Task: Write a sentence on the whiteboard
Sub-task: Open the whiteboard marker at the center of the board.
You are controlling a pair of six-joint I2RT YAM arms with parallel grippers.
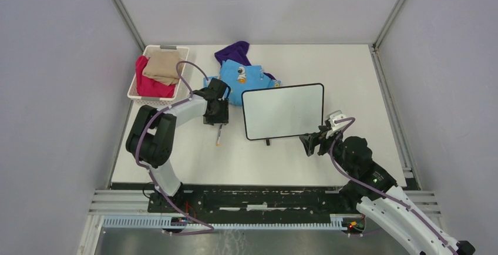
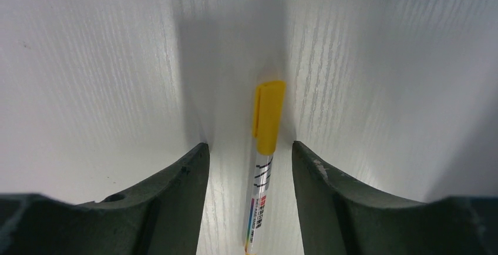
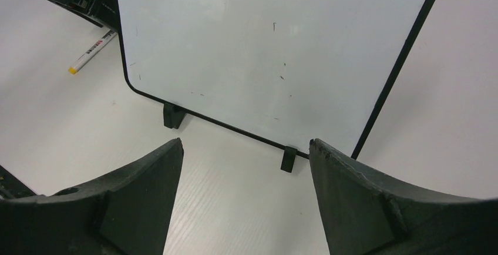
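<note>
Our left fingers (image 2: 176, 190) straddle the yellow-capped marker (image 2: 269, 117). They are narrowed but not gripping, with a gap on both sides, and the marker lies flat on the surface (image 2: 88, 61) just left of the whiteboard (image 1: 283, 111). Our right fingers (image 3: 147, 190) are wide with nothing between them, well above the surface just off the board's near edge by its right corner, its black feet (image 3: 173, 116) ahead. The board stands propped up mid-surface, face white with faint specks; beyond it are a blue cloth (image 1: 241, 76) and purple cloth (image 1: 233, 51), with a basket (image 1: 136, 98) far left.
</note>
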